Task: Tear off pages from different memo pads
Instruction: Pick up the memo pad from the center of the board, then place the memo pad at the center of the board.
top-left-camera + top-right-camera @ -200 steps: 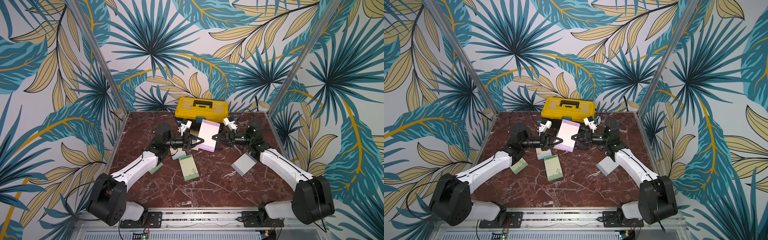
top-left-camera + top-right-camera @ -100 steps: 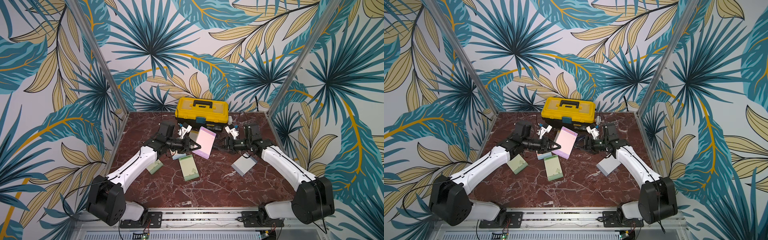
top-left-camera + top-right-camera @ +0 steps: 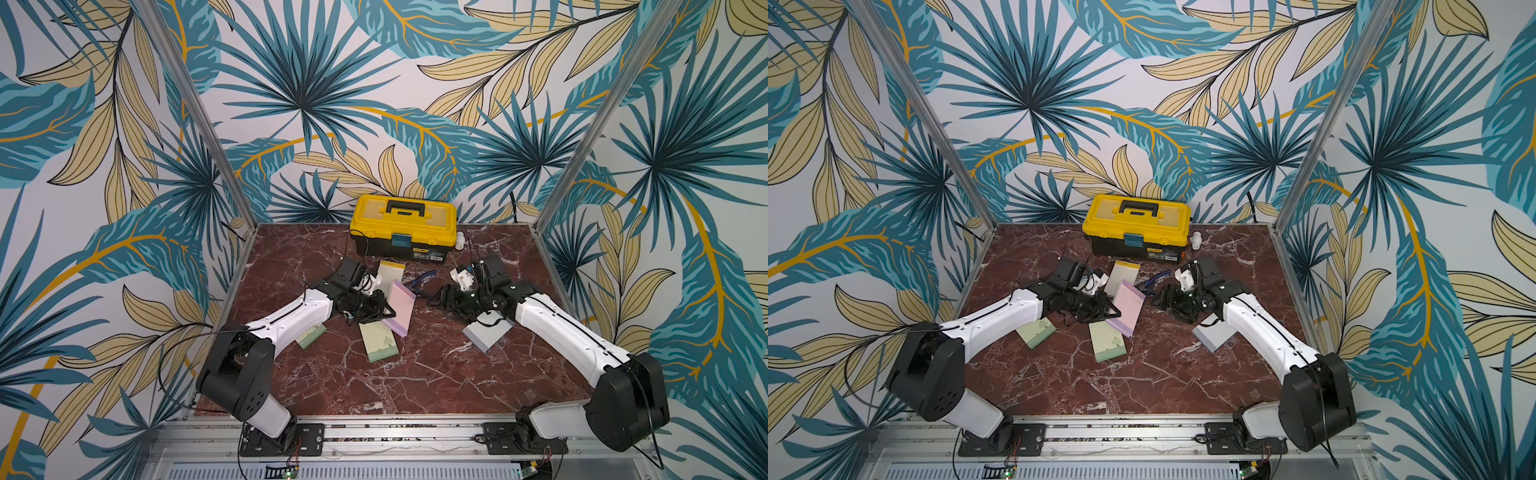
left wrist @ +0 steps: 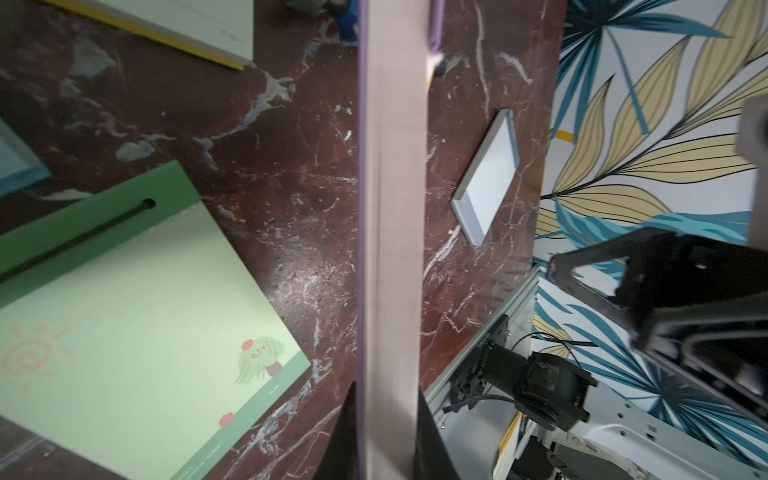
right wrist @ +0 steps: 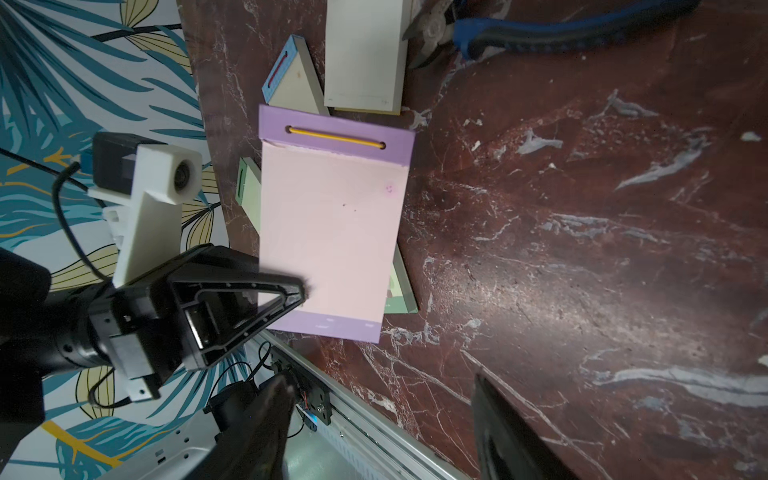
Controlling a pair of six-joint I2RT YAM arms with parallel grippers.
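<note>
My left gripper (image 3: 385, 311) (image 4: 386, 415) is shut on the lower edge of the pink-lilac memo pad (image 3: 400, 305) (image 5: 328, 232) and holds it tilted above the table. The pad's pale pink top page (image 5: 332, 199) faces my right gripper (image 3: 434, 300) (image 5: 378, 399), which is open and empty a short way to the pad's right. On the table lie two green pads (image 3: 378, 341) (image 3: 311, 336), a cream pad with a yellow header (image 3: 390, 272), a grey-lavender pad (image 3: 488, 334) under my right forearm, and a blue-bordered pad (image 5: 291, 79).
A yellow toolbox (image 3: 403, 226) stands at the back wall with a small white cap (image 3: 459, 241) beside it. Blue-handled pliers (image 3: 424, 276) (image 5: 561, 29) lie between the cream pad and my right gripper. Metal frame posts mark the table's back corners.
My right gripper has opened and drawn back to the right, away from the pink-lilac pad. My left gripper has lowered the pad, tilting it steeper, its page turned towards my right gripper.
</note>
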